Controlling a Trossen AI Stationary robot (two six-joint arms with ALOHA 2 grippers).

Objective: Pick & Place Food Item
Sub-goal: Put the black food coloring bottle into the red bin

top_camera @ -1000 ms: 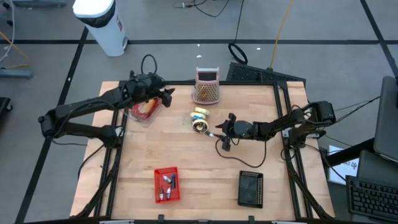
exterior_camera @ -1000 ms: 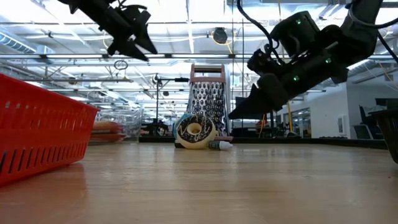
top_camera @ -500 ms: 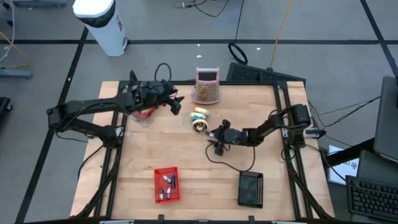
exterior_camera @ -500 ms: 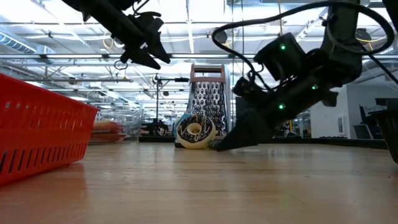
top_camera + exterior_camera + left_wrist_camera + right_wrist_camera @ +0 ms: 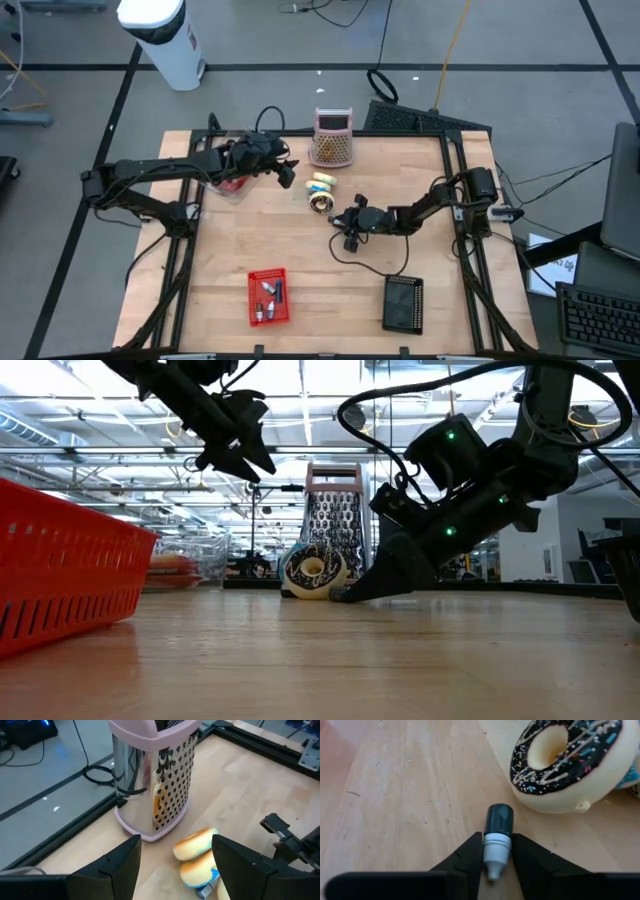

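A chocolate-frosted donut (image 5: 565,760) (image 5: 320,203) leans on its edge at mid-table, with pale buns (image 5: 195,845) behind it and a pink-rimmed grater (image 5: 332,140) at the far edge. A small dark bottle (image 5: 497,837) with a white cap lies on the wood beside the donut. My right gripper (image 5: 496,870) (image 5: 345,218) is down at the table, shut on that bottle. Up in the air left of the grater, my left gripper (image 5: 285,172) (image 5: 175,865) hangs open with nothing between its fingers. My right gripper pinches the bottle's white cap (image 5: 496,851) between its two fingers, just behind the dark body. The fingers come slanting down from the table's right and lie along the bottle. The bottle lies on the table, its cap pointing back toward my right gripper.
A clear container (image 5: 228,180) with food sits at the far left under the left arm. A red basket (image 5: 268,297) with small items stands near the front edge, with a black perforated block (image 5: 403,302) to its right. Bare wood lies between them.
My right gripper has come down to the tabletop and gone a little toward the table's left, ending beside the donut. My left gripper has moved toward the table's right and somewhat down, toward the grater and buns.
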